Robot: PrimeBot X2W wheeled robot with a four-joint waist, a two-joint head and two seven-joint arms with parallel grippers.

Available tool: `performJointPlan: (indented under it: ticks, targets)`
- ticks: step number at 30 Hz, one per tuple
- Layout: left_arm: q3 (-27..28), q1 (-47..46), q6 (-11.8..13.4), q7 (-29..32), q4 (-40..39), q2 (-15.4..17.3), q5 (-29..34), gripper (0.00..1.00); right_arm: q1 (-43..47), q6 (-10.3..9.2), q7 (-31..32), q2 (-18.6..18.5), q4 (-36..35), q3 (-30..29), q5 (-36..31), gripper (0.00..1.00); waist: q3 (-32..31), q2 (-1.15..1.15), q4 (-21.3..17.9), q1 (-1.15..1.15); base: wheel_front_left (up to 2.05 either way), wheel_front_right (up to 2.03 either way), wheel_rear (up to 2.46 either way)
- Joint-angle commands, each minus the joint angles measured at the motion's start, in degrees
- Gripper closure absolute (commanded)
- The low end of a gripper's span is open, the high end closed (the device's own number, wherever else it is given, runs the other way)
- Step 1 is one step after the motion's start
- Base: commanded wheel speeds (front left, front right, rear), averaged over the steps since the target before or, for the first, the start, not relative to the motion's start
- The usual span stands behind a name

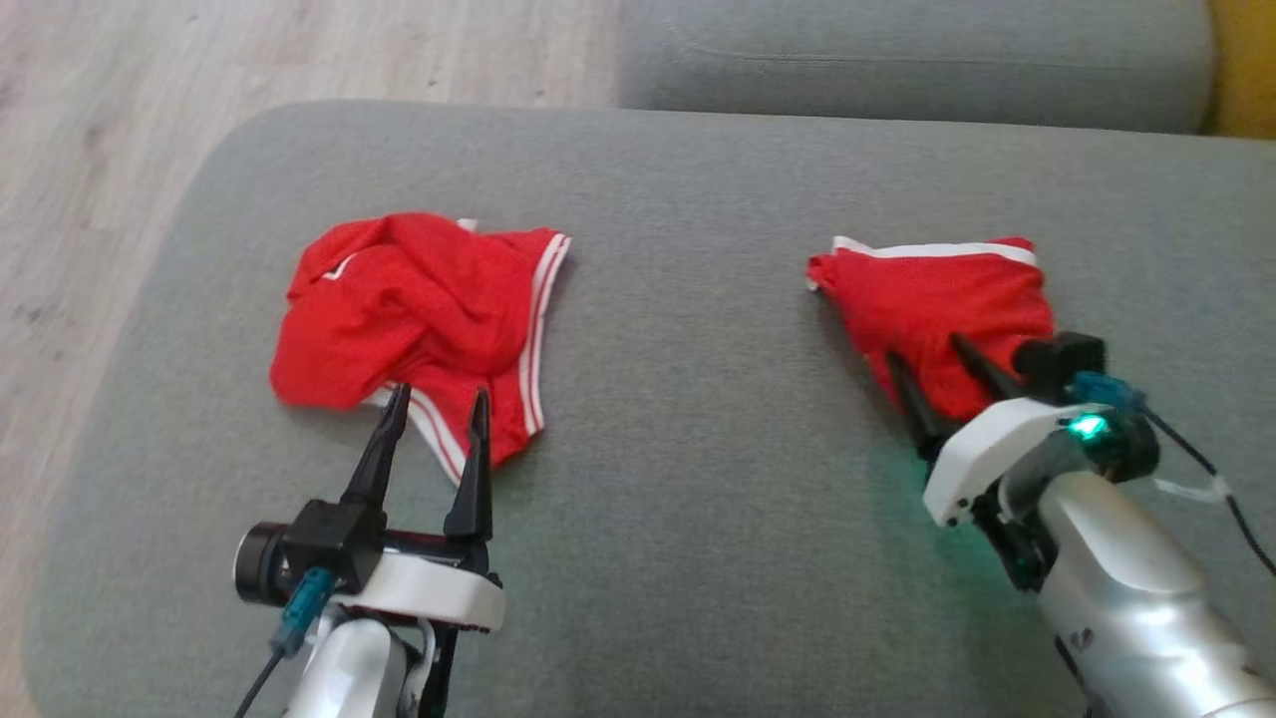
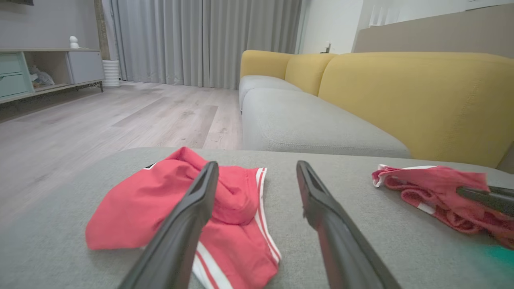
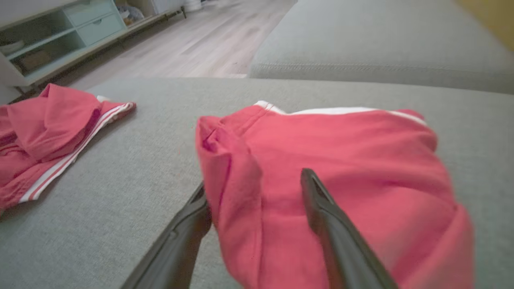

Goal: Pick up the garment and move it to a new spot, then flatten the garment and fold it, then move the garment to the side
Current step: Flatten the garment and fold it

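The right gripper (image 1: 924,349) has its fingers (image 3: 333,224) spread wide and not closed on anything. One lies on top of the right garment (image 1: 937,289); the other sits just beside a raised fold at its 9 o'clock edge, so that fold stands between them. The fingers point toward 11 o'clock, entering the cloth from its near, 5 o'clock corner. The garment's long axis runs 9 to 3 along the white band (image 1: 937,250) at its far edge, so the fingers cross it at a slant (a pinch here would likely take the near corner, not the band).

The left gripper (image 1: 440,392) is also wide open and empty. Its tips point to 12 o'clock and touch or hover at the near edge of the left garment (image 1: 419,299), which is crumpled, with its striped hem (image 1: 536,329) running 12 to 6. Both garments lie on the grey cushion (image 1: 688,419), well apart, each nearer its own arm.
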Motion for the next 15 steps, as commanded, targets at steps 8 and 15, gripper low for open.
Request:
performJointPlan:
  ticks: [8,15]
  targets:
    - [2.9,-1.1,0.0,-0.3,-4.8,0.1,0.4,0.0,2.5,0.37,-7.3,1.2,-4.9,-11.1,-5.2,0.0,-1.3,0.0,-6.4,0.0,0.0,0.0,0.0]
    - [2.6,0.2,0.3,-0.3,-6.9,0.1,0.0,0.0,14.4,0.37,-7.4,7.0,-21.2,-23.9,-14.2,0.0,-1.2,0.0,-10.4,0.0,0.0,0.0,0.0]
